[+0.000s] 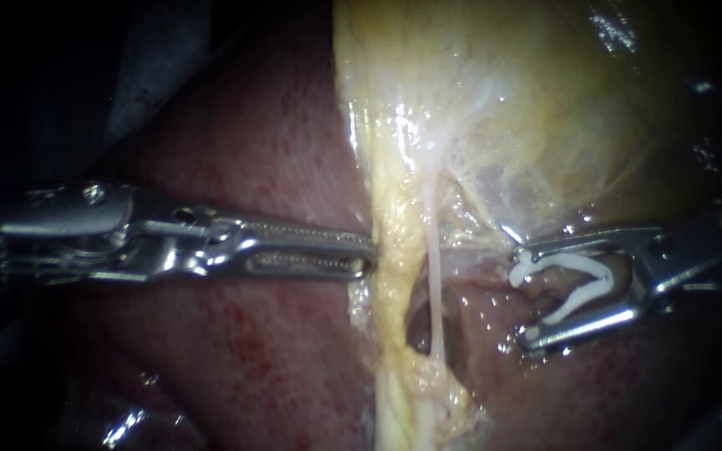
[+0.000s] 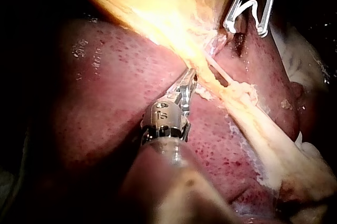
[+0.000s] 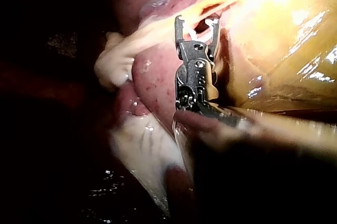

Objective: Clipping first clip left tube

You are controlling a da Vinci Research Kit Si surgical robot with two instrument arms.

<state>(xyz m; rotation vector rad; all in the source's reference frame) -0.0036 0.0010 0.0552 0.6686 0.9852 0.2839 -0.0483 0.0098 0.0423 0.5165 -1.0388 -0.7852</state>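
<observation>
1. The left instrument [image 1: 368, 250] comes in from 9 o'clock, and its pincer is clenched on the edge of the yellowish tissue band [image 1: 394, 217] at centre.
2. The right instrument [image 1: 521, 299] comes in from 3 o'clock. Its pincer is spread wide and carries an open white clip [image 1: 607, 284] seated against both halves.
3. The thin pale tube [image 1: 434, 276] runs from 12 toward 6 o'clock just right of the band. It is bare, and the clip lies apart from it at its 3 o'clock.
4. The gallbladder [image 1: 528, 100] fills 1 o'clock and the liver [image 1: 236, 359] lies at 7 o'clock.
5. In the right wrist view the clip's open mouth faces the tube ahead.
</observation>
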